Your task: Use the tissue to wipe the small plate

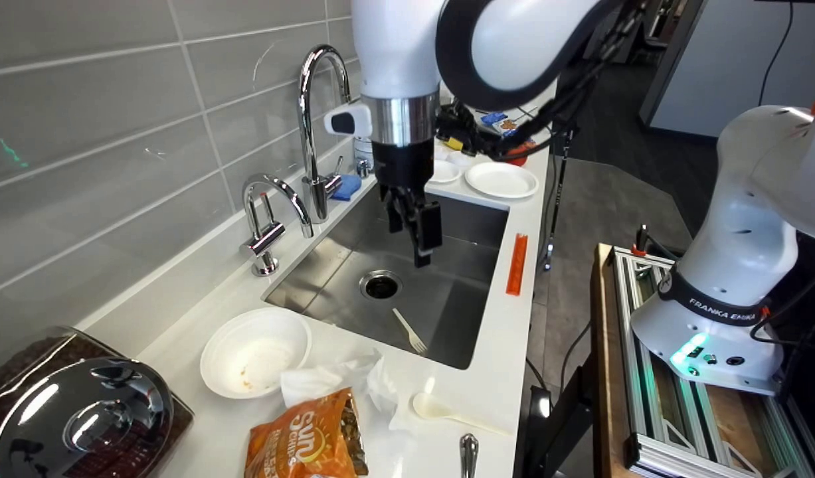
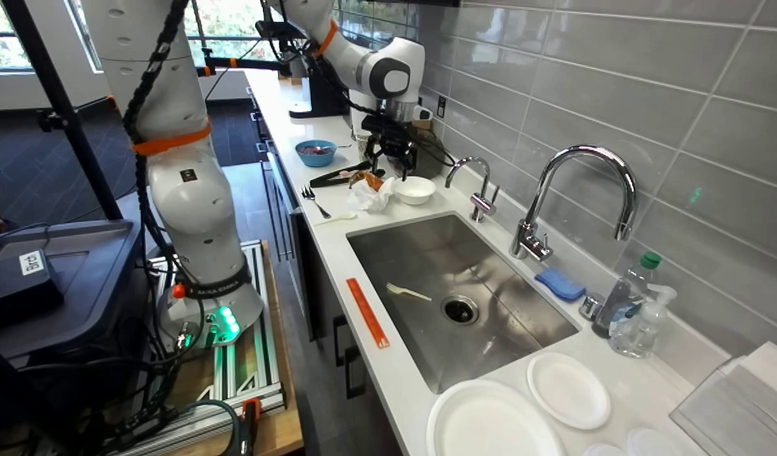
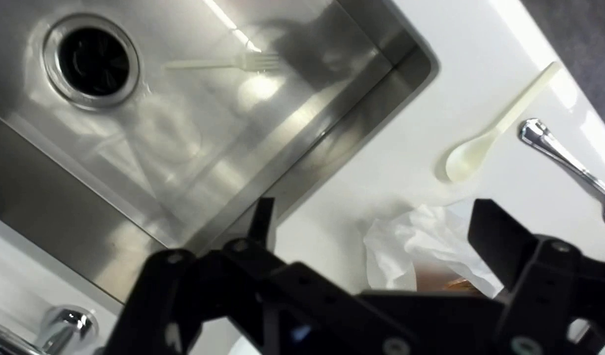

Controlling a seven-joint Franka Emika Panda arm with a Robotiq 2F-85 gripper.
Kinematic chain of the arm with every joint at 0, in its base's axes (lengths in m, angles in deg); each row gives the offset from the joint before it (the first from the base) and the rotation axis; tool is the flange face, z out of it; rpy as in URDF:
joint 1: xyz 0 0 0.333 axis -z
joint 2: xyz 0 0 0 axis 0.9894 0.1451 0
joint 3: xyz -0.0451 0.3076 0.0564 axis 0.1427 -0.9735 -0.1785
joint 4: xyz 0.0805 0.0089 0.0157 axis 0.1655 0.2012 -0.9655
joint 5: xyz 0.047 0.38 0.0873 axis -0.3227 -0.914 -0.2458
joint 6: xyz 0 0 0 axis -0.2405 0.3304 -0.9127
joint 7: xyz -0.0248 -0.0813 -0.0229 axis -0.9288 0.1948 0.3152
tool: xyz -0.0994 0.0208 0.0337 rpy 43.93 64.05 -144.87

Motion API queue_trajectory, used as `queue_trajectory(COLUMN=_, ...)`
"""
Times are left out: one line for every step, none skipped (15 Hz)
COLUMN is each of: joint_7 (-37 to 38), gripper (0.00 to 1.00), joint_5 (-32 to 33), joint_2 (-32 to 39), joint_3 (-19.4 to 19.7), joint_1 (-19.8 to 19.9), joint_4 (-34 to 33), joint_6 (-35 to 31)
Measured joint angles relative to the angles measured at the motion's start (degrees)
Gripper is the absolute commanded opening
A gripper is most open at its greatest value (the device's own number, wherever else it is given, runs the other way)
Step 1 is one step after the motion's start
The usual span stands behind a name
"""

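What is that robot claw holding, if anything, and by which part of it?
Nothing is held. The gripper is open, its jaws well apart, and the crumpled white tissue lies on the counter below.

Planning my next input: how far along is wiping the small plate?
Nothing looks done yet: the crumpled tissue lies on the counter by the Sun Chips bag. In hand: nothing; the pincer hangs open and empty. Left: grasp the tissue, carry it past the sink to the small plate beside the larger plate, then wipe.
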Motion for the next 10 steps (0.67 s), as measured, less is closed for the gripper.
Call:
queue_trajectory(joint_7=-0.2, gripper=1.00, joint_5=0.0, joint_2=0.9, joint_3=-0.9, joint_1=-0.7, joint_4=1.2, joint_6=-4.0)
queue_trajectory(joint_7=-0.5, gripper=1.00, joint_5=0.0, joint_2=1.7, joint_3=-1.7, joint_1=-1.2, joint_4=2.4, joint_6=-7.7)
queue_trajectory(joint_7=-1.1, gripper=1.00, joint_5=-0.1, joint_2=2.6, joint_3=-2.3, joint_1=-1.7, joint_4=3.6, joint_6=-11.6)
queue_trajectory(joint_7=-1.8, gripper=1.00, joint_5=-0.1, joint_2=3.7, joint_3=-2.9, joint_1=-2.0, joint_4=4.6, joint_6=-15.5)
queue_trajectory(joint_7=-2.6, gripper=1.00, joint_5=-0.2, joint_2=4.7, joint_3=-3.4, joint_1=-2.1, joint_4=5.3, joint_6=-19.0)
queue_trajectory(joint_7=-3.5, gripper=1.00, joint_5=-0.4, joint_2=5.9, joint_3=-3.9, joint_1=-2.1, joint_4=5.9, joint_6=-22.4)
queue_trajectory(joint_7=-4.7, gripper=1.00, joint_5=-0.8, joint_2=7.2, joint_3=-4.3, joint_1=-2.1, joint_4=6.2, joint_6=-25.2)
queue_trajectory(joint_7=-6.3, gripper=1.00, joint_5=-1.6, joint_2=8.5, joint_3=-4.9, joint_1=-2.1, joint_4=6.3, joint_6=-27.4)
queue_trajectory(joint_7=-8.5, gripper=1.00, joint_5=-3.0, joint_2=9.8, joint_3=-5.7, joint_1=-1.9, joint_4=6.3, joint_6=-28.9)
queue_trajectory(joint_7=-10.9, gripper=1.00, joint_5=-4.7, joint_2=11.0, joint_3=-6.8, joint_1=-1.5, joint_4=6.2, joint_6=-29.4)
